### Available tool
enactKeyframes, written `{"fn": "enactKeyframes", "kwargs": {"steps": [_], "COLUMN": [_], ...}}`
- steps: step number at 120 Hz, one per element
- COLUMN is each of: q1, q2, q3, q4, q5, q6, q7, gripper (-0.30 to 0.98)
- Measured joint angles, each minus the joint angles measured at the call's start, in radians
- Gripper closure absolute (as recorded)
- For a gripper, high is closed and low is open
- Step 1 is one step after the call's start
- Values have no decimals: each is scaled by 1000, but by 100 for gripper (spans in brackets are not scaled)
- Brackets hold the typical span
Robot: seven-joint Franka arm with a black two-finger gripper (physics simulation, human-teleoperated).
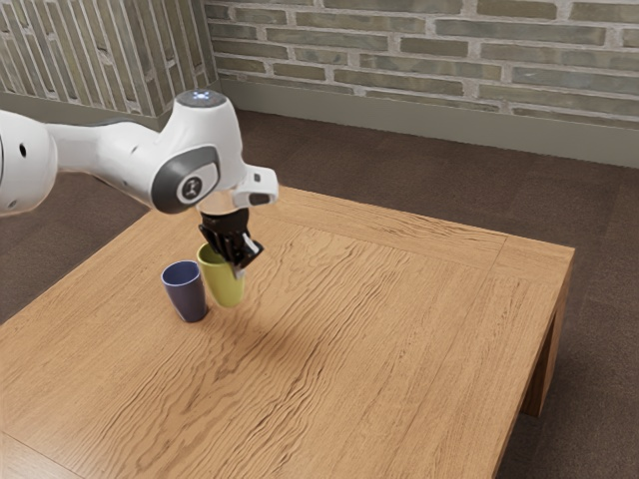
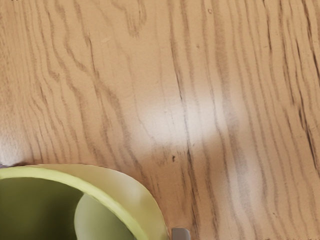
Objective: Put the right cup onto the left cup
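Item, exterior view: one white arm [image 1: 200, 150], entering from the left of the frame, its black gripper [image 1: 246, 259] at the yellow-green cup's rim, left of centre. State of gripper: cannot be told, open or closed.
Item: yellow-green cup [image 1: 224, 286], left of centre, upright or nearly so; whether it touches the table cannot be told.
Item: blue cup [image 1: 187, 292], upright, just beside the former, farther toward the left of the frame, mouth upward, a separate piece.
Item: wooden table [image 1: 389, 329], running from the lower left to the right of the frame; one leg at the right.
Item: pale brick wall [image 1: 469, 60], across the top; dark floor [image 1: 329, 152] below it.
Detail, wrist view: the yellow-green cup's shaded hollow and thick rim, with close table grain and a pale patch of glare beyond the rim.
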Motion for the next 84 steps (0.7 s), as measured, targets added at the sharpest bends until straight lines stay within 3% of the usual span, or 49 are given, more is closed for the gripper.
{"fn": "enactKeyframes", "kwargs": {"steps": [45, 84], "q1": [78, 176], "q2": [-98, 11], "q3": [26, 24], "q4": [12, 123], "q5": [32, 5], "q6": [-94, -112], "q7": [-18, 22], "gripper": [78, 78]}}
